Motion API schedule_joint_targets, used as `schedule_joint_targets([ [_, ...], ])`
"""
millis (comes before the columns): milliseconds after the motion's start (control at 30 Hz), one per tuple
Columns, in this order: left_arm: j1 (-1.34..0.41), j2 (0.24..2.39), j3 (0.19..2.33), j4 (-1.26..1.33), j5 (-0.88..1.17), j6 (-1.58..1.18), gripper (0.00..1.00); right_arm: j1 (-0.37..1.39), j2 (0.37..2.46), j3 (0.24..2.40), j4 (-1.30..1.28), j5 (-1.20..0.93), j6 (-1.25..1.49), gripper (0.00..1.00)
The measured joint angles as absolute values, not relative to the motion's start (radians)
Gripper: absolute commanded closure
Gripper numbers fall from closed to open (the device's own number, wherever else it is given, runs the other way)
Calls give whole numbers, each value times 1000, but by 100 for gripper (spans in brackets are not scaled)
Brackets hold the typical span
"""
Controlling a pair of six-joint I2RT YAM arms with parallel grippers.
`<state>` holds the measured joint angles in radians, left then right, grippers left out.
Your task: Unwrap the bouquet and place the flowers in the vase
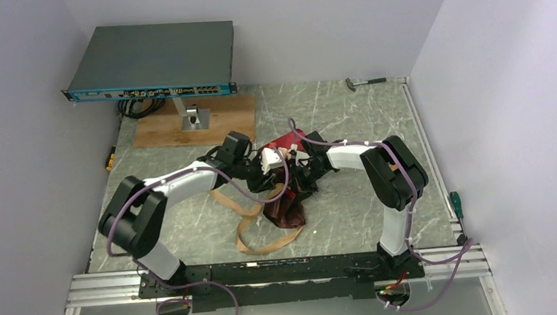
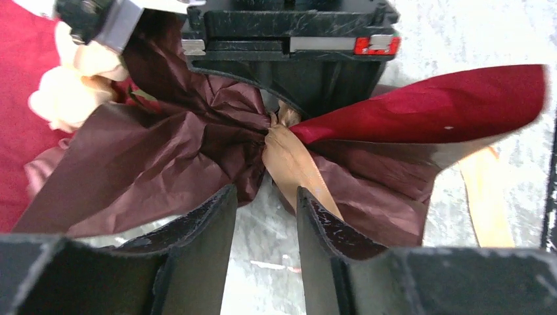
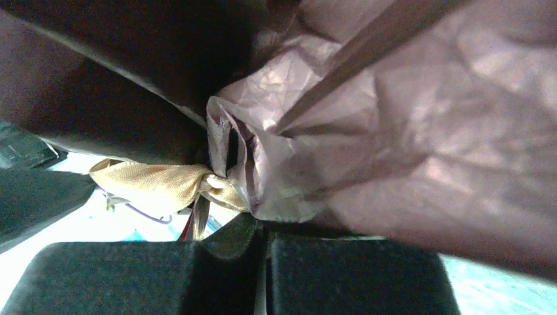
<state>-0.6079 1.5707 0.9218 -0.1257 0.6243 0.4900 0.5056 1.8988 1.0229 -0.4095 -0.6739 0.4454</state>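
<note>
The bouquet (image 1: pixel 286 207) lies on the middle of the table, its dark red crinkled paper (image 2: pixel 164 151) gathered at a tan ribbon knot (image 2: pixel 284 128). Pale cream flowers (image 2: pixel 66 95) show at its upper end (image 1: pixel 270 160). My right gripper (image 3: pixel 265 226) is shut on the paper's gathered edge (image 3: pixel 263 190), just beside the knot (image 3: pixel 164 184). My left gripper (image 2: pixel 266 193) stands open right in front of the knot, with bare table showing between its fingers. In the top view it (image 1: pixel 254 172) faces the right gripper (image 1: pixel 302 176) across the bouquet. The vase is out of view.
Loose tan ribbon (image 1: pixel 255 239) trails in loops on the table below the bouquet. A network switch (image 1: pixel 149 63) on a stand over a wooden board (image 1: pixel 222 121) occupies the back left. A hammer (image 1: pixel 366 83) lies at the back edge and a screwdriver (image 1: pixel 455 205) at the right rail.
</note>
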Motion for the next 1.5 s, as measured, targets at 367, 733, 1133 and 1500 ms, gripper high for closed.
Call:
schedule_joint_targets([
  [367, -639, 1682, 965, -112, 664, 496, 45, 506, 1914, 1039, -426, -688, 422, 100],
  [733, -677, 1682, 965, -122, 693, 468, 87, 506, 1925, 1062, -456, -683, 392, 100],
  [1133, -646, 1598, 990, -128, 617, 388, 100, 517, 1932, 1087, -491, -656, 368, 100],
  [1500, -544, 1564, 999, -155, 611, 312, 100, 524, 1941, 1116, -494, -629, 360, 100],
])
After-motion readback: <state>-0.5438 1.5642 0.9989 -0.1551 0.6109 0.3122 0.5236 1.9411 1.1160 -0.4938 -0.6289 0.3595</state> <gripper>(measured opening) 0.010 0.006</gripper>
